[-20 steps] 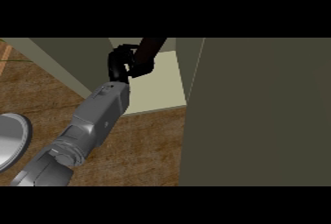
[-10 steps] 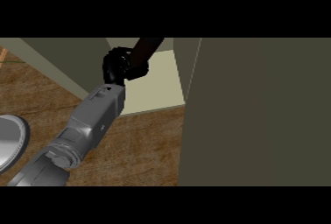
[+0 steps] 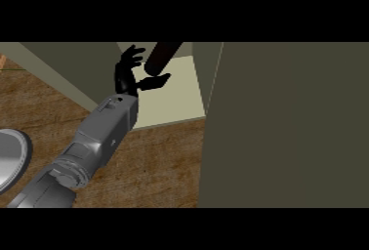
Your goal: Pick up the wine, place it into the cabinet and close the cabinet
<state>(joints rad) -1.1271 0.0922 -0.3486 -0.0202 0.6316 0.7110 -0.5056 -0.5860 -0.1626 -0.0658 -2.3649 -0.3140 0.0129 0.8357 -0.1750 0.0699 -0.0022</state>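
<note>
The wine bottle [image 3: 162, 56] is a dark shape standing inside the open cabinet, on its pale shelf [image 3: 176, 100]; its top runs out of view at the upper edge. My left hand [image 3: 131, 73] is just left of the bottle, reaching in over the shelf. Its fingers are spread and straight, and the thumb [image 3: 155, 81] points toward the bottle's base. No finger is curled round the bottle. The grey forearm [image 3: 101, 132] comes in from the lower left. My right hand does not show.
The open cabinet door [image 3: 288, 127] fills the right side as a large dark olive panel, right beside the shelf. The cabinet's left wall [image 3: 72, 73] slants down to the wooden counter [image 3: 158, 166]. A grey plate [image 3: 10, 156] lies at the left edge.
My left hand was curled round the bottle; now its fingers are spread and have let go. The bottle stays on the shelf, slightly right of the hand.
</note>
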